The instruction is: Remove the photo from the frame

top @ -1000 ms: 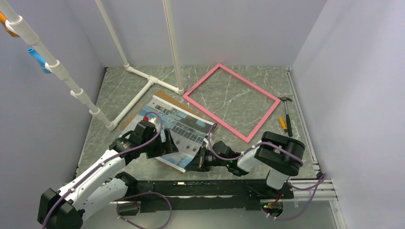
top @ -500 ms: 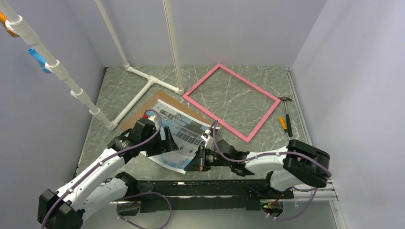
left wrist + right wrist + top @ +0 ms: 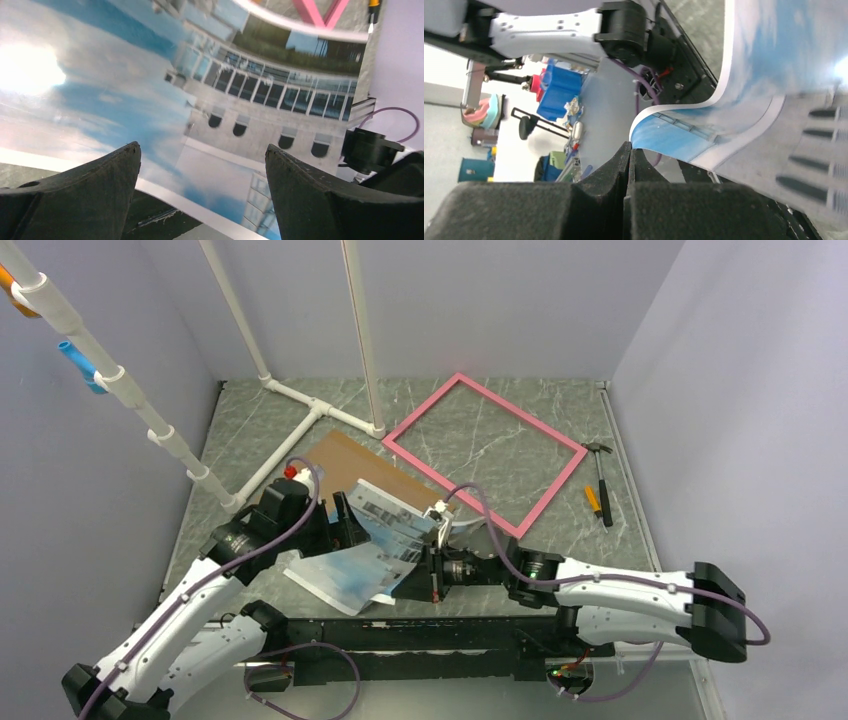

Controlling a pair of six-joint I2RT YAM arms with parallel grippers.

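On the marble table (image 3: 250,430), near its front edge, the photo (image 3: 345,570) is partly covered by both arms, and each wrist camera cuts it off. A white pipe stand (image 3: 290,440) rises at the far left. The frame (image 3: 522,412) lies flat, pink, far right, apart from the photo. Glossy blue sky over a pale windowed building, the photo curls up off a brown board (image 3: 345,455). The left gripper (image 3: 200,150) gapes wide before the print, holding nothing. The right gripper (image 3: 628,147) is pinched together at the curled edge; whether it nips the photo is unclear. A hammer (image 3: 600,475) lies beside the frame.
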